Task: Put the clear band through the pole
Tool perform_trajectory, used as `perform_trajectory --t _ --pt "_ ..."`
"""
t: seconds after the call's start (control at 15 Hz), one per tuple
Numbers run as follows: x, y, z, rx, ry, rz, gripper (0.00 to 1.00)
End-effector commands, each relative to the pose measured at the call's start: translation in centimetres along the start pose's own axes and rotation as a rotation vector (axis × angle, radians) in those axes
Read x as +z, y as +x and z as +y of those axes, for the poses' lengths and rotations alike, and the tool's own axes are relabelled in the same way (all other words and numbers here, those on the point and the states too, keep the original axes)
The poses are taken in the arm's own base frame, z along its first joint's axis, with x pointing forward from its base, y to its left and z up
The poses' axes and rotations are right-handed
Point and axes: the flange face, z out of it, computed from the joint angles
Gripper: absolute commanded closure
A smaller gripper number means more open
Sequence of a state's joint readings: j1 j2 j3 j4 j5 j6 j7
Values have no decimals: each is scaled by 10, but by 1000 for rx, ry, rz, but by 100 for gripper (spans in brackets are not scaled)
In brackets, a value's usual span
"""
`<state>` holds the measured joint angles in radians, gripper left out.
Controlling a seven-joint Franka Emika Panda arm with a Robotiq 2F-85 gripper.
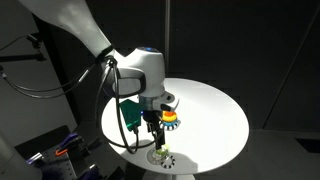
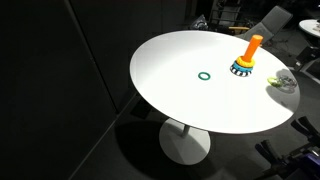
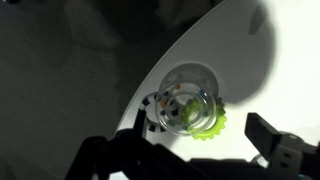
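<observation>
Dark walls are all around a round white table (image 1: 215, 110); the room behind it is almost black. The gripper (image 1: 155, 128) hangs over the table, close to the near rim; its jaws are spread wide apart and nothing is between them.

The clear band (image 3: 187, 68) lies flat on the table, right by the edge; it is thin and see-through, so it is hard to spot. It is in a small bunch with two other rings; the yellow-green ring (image 3: 208, 125) touches it or lies a bit under it, I cannot tell which; the black-and-white dotted ring (image 3: 150, 108) is just beside it.

In the wrist view the bunch sits between the two fingers and a little ahead of them; so the band is below the open jaws, a bit toward the table edge. It is round and has no long side; its hole faces up.

The pole (image 2: 251, 47) stands upright, farther in from the edge, near the gripper but apart from the band. A dark green ring (image 2: 205, 75) lies alone, well apart from the pole.

I think the next move is to go down and a little forward; the hard part is to pinch only the clear band and not its neighbours.
</observation>
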<state>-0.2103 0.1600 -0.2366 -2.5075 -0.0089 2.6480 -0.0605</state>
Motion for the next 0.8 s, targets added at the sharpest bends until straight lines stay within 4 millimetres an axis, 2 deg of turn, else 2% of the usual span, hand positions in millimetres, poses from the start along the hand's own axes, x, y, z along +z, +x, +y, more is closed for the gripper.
perform_trajectory --t 0.0,0.27,0.73 --pt "25 12 0 15 -10 -11 0" --pt "49 17 -1 12 -17 -23 0" --pt "75 24 -20 -19 -29 -29 0"
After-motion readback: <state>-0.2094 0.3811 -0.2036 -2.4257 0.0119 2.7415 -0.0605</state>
